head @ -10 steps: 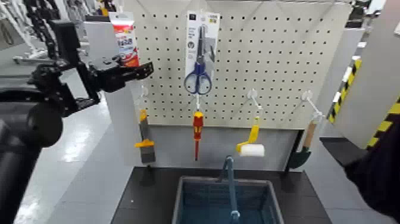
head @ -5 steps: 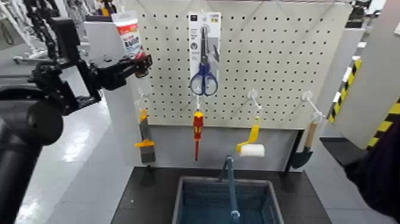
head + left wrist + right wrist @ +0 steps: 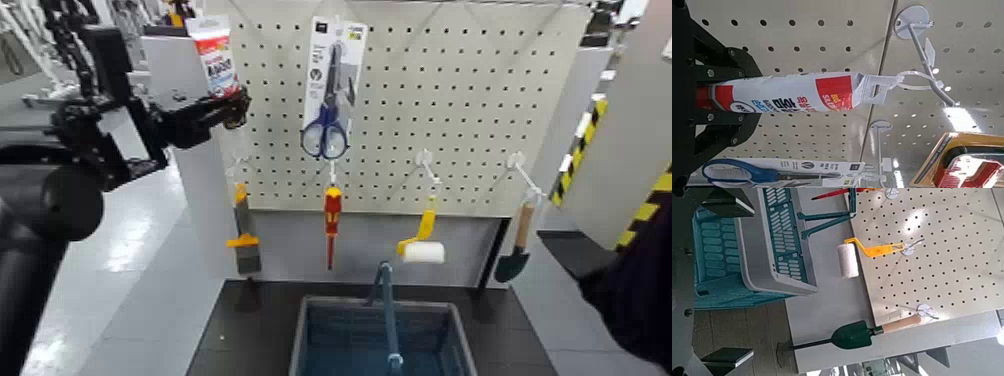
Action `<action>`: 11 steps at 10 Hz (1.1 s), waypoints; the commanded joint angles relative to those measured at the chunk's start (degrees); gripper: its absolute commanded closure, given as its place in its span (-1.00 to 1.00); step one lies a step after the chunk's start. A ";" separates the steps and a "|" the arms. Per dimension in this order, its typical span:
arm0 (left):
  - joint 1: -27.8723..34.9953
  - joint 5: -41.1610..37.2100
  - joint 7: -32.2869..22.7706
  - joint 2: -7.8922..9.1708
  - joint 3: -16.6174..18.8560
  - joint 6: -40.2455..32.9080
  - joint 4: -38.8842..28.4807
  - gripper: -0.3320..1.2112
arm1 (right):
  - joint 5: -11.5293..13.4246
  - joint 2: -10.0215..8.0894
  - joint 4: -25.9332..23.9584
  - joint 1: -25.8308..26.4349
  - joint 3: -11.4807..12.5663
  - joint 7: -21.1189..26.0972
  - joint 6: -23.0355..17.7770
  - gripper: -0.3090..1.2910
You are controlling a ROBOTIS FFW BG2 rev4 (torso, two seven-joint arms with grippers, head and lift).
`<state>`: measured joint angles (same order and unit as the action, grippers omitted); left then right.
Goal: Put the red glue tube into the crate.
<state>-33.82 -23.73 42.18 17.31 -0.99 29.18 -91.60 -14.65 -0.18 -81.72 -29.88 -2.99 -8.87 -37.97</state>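
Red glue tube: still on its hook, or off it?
On: in the left wrist view, the hang tab of the red glue tube is looped on the white hook.

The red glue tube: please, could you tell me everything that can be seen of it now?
The tube is a slim squeeze tube, white with red bands and printed text in black, blue and yellow. It looks like smooth, soft plastic. One end narrows into a pale, flat tab with an opening, and this tab hangs on a white hook of the pegboard. The other end is red and sits between the fingers of the left gripper, which is closed on it. In the head view it leans slightly.
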 commanded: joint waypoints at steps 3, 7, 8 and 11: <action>0.78 -1.67 -1.23 -0.52 -0.50 2.55 -7.36 0.96 | 0.06 7.38 0.07 0.00 -0.09 0.00 0.09 -0.53; 1.83 -6.86 -5.53 -2.63 -3.67 6.24 -15.62 0.96 | 0.06 7.21 -0.02 0.00 -0.18 0.00 0.18 -0.53; 2.80 -9.14 -7.55 -2.90 -5.78 5.98 -15.18 0.96 | -0.02 7.21 -0.02 0.08 -0.35 0.00 0.18 -0.53; 4.29 -12.48 -9.93 -3.69 -10.70 6.24 -13.60 0.96 | -0.02 7.29 0.07 0.08 -0.35 0.00 0.18 -0.53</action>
<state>-29.70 -35.18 32.25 13.51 -10.58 35.52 -105.66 -14.67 -0.18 -81.70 -29.79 -3.36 -8.87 -37.75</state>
